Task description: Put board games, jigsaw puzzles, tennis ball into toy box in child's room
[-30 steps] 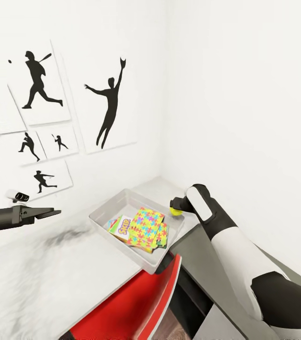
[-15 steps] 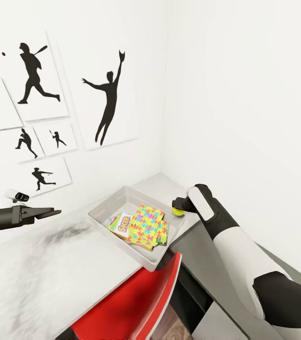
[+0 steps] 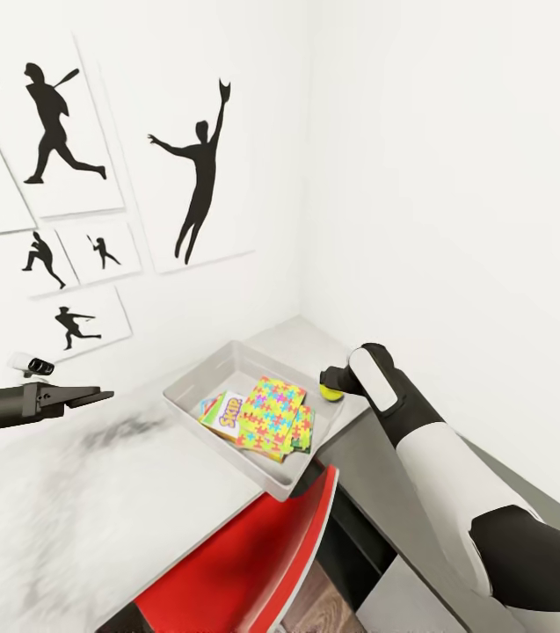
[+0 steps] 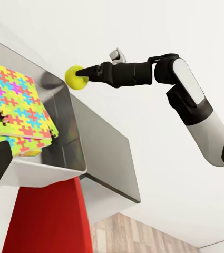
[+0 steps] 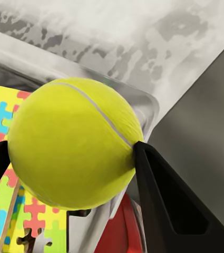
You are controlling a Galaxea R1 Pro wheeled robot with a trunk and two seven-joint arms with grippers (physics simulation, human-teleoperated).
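Your camera has drifted, nothing else: your right gripper (image 4: 88,74) still clamps the tennis ball (image 3: 331,393) just beside the toy box (image 3: 193,384) rim; your left gripper (image 3: 95,397) is wide open, empty.

In my light grey shallow toy box (image 3: 193,387): one printed board game (image 3: 225,410), two multicolour jigsaw sheets (image 3: 272,417). Beside it: one yellow-green tennis ball (image 3: 331,393).
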